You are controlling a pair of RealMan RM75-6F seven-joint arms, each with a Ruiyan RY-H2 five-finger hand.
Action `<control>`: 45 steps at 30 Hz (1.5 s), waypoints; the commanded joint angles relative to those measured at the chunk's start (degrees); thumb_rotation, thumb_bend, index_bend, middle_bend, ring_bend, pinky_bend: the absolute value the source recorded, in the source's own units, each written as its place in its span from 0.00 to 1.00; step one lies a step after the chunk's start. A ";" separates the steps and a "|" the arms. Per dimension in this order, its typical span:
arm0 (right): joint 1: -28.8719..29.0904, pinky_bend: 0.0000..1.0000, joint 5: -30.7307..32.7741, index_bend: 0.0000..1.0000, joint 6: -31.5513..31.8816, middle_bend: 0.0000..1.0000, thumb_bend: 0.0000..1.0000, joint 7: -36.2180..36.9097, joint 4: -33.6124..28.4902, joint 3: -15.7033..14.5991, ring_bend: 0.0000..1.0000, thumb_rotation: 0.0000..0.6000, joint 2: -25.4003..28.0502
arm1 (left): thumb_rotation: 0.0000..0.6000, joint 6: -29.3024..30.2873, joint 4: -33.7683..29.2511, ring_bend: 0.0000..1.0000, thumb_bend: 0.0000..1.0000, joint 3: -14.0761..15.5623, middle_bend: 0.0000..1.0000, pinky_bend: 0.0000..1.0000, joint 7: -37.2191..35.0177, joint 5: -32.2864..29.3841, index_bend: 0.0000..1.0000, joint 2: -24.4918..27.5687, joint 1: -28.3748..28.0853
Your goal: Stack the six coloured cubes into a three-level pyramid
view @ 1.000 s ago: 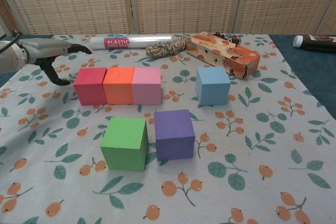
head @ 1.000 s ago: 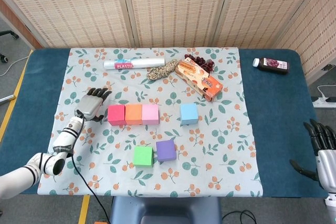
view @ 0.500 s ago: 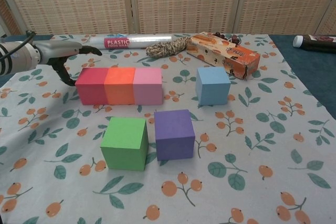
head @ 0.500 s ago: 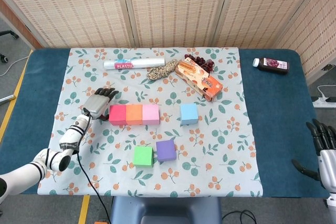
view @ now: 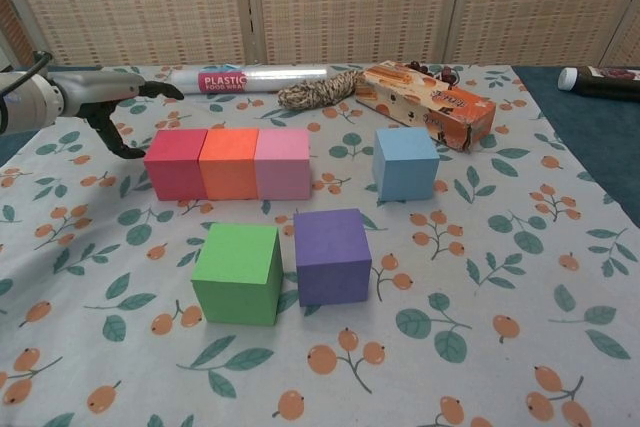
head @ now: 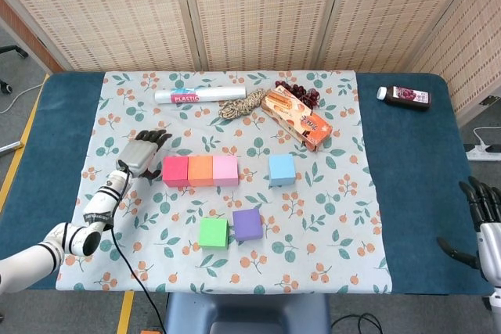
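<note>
Spanning mid-cloth, the red cube [head: 174, 170], orange cube [head: 200, 170] and pink cube [head: 225, 170] sit flush as a base row; blue cube [head: 282, 170], green cube [head: 213, 233] and purple cube [head: 247, 224] remain loose. Left hand [head: 142, 156], fingers spread and empty, hovers just beside red, so a careless brush risks splitting the row. Right hand [head: 484, 224] idles empty, well apart.

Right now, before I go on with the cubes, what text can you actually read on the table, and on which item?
"PLASTIC" with "FOOD WRA..." beneath it: on the pink label of the plastic wrap roll.
Orange carton: printed lettering on its side, too small to read.
Dark bottle: label blurred, unreadable.
Coloured cubes, such as the green cube: no markings.
</note>
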 commanded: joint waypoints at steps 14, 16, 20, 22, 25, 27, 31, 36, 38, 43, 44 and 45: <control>1.10 0.00 -1.27 0.00 -0.74 0.00 0.00 0.56 0.78 0.03 0.00 1.00 -0.48 | 1.00 13.55 -33.03 0.23 0.32 4.85 0.19 0.28 -5.09 19.14 0.15 16.77 6.47; 1.04 0.00 -1.30 0.00 -0.54 0.00 0.00 0.65 0.78 0.04 0.00 1.00 -0.47 | 1.00 12.12 -35.10 0.23 0.32 6.01 0.19 0.28 -5.13 20.49 0.13 17.26 5.97; 0.93 0.00 -1.34 0.00 -0.39 0.00 0.00 0.95 1.00 -0.09 0.00 1.00 -0.51 | 1.00 9.24 -37.75 0.17 0.33 7.88 0.15 0.25 -3.23 21.08 0.04 17.33 5.20; 0.82 0.00 -1.33 0.00 -0.27 0.00 0.00 1.16 1.15 -0.16 0.00 1.00 -0.51 | 1.00 8.23 -38.47 0.13 0.33 8.57 0.10 0.23 -1.40 20.67 0.01 16.81 5.03; 0.66 0.00 -1.11 0.00 -0.14 0.00 0.00 1.47 1.42 -0.18 0.00 1.00 -0.53 | 1.00 7.57 -38.80 0.08 0.33 9.10 0.04 0.22 2.22 19.11 0.00 15.63 5.08; 0.63 0.00 -0.99 0.00 -0.17 0.00 0.00 1.63 1.56 -0.19 0.00 1.00 -0.54 | 1.00 7.57 -39.13 0.05 0.33 9.36 0.02 0.21 4.98 17.84 0.00 14.97 5.29; 0.73 0.00 -0.85 0.00 -0.41 0.00 0.00 1.84 1.75 -0.18 0.00 1.00 -0.56 | 1.00 8.59 -41.38 0.01 0.33 9.90 0.00 0.20 10.93 14.75 0.00 14.24 6.17; 0.95 0.00 -0.68 0.00 -0.86 0.00 0.00 1.98 1.91 -0.18 0.00 1.00 -0.68 | 1.00 8.64 -43.97 0.00 0.33 10.43 0.00 0.20 13.28 12.46 0.00 13.85 6.55; 1.05 0.00 -0.59 0.00 -1.05 0.00 0.00 2.05 2.01 -0.17 0.00 1.00 -0.77 | 1.00 8.21 -44.13 0.00 0.33 10.33 0.00 0.20 13.44 11.36 0.00 13.14 6.39; 1.05 0.00 -0.61 0.00 -0.99 0.00 0.00 2.11 2.03 -0.19 0.00 1.00 -0.72 | 1.00 9.39 -43.74 0.00 0.33 9.88 0.00 0.20 15.20 9.51 0.00 10.85 6.52; 1.03 0.00 -0.59 0.00 -0.96 0.00 0.00 2.11 2.02 -0.19 0.00 1.00 -0.70 | 1.00 9.57 -43.65 0.00 0.33 9.81 0.00 0.20 15.54 9.15 0.00 10.44 6.53; 1.02 0.00 -0.58 0.00 -0.95 0.00 0.00 2.12 2.01 -0.19 0.00 1.00 -0.68 | 1.00 9.68 -43.56 0.00 0.33 9.75 0.00 0.20 15.85 8.77 0.00 10.07 6.52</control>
